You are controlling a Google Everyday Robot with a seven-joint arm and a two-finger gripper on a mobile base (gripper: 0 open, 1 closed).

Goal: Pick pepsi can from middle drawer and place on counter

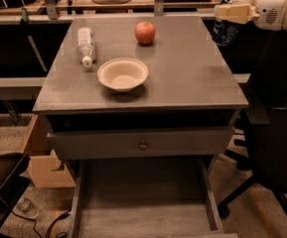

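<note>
Pepsi can [225,32] up in the air, just past the right edge of the table [187,78], close to the far right corner. Dark blue, standing straight, not touching the table top. Gripper [231,15] level beside it, clamped on the upper part of the can, holding it from the side. White round arm [277,10] reaching in from the right side, behind the gripper.

On the table, three other things. Red apple [145,32] near the far edge, about the middle. Clear water bottle [86,44] lying on its side near the far left corner, white cap pointing to the near edge. Pale bowl [122,74] sitting right way up, a bit left of the middle, just beside the bottle's cap but not touching it. Can well apart from all three.

Under the near edge of the table, a drawer front [182,143] with a small round knob [142,145]. Below that, middle drawer [143,217] standing wide open toward the near side, grey floor and low side walls showing. Black chair [277,148] beside the right edge of the table. Brown box [43,165] down low by the left side
</note>
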